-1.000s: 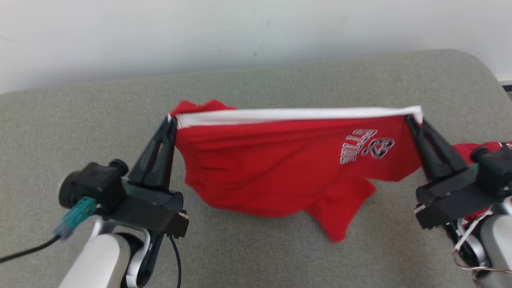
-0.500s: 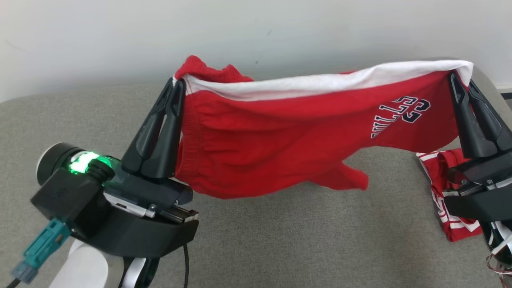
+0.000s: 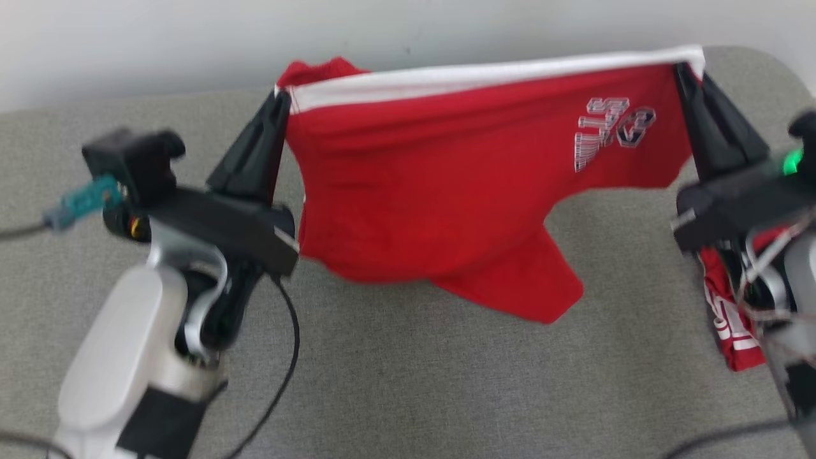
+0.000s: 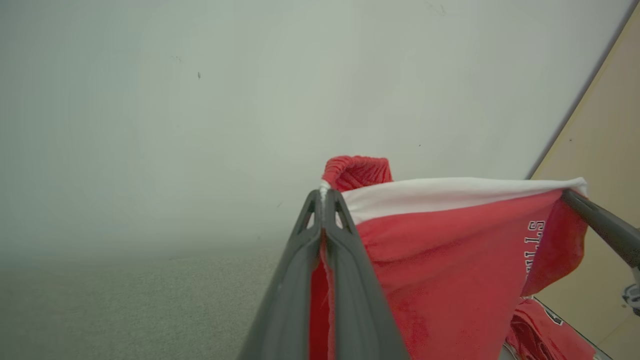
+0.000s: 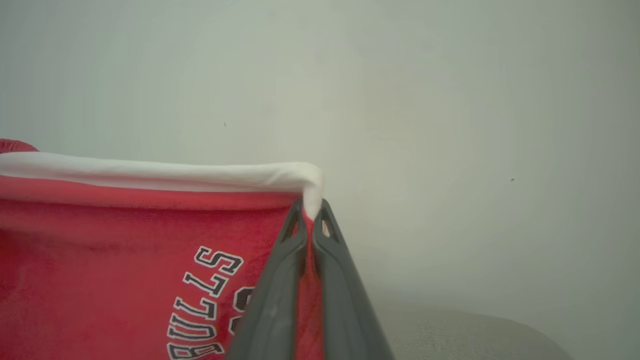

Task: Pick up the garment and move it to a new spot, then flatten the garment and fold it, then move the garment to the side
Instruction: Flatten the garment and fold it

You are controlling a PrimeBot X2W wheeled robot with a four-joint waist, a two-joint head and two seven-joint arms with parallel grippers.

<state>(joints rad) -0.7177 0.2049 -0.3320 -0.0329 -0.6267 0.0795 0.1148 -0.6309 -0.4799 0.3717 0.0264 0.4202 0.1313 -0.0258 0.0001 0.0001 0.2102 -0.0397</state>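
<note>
Red garment (image 3: 433, 191) aloft over grey cushion (image 3: 414, 382) — left fingers (image 3: 258, 146), right fingers (image 3: 714, 134) tight on its corners

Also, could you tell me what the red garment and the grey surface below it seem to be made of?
The red garment looks like soft, matte knit cloth, perhaps fleece: it sags in loose folds and looks fuzzy. The grey surface looks like matte woven upholstery, judging by its speckled, grainy texture.
</note>
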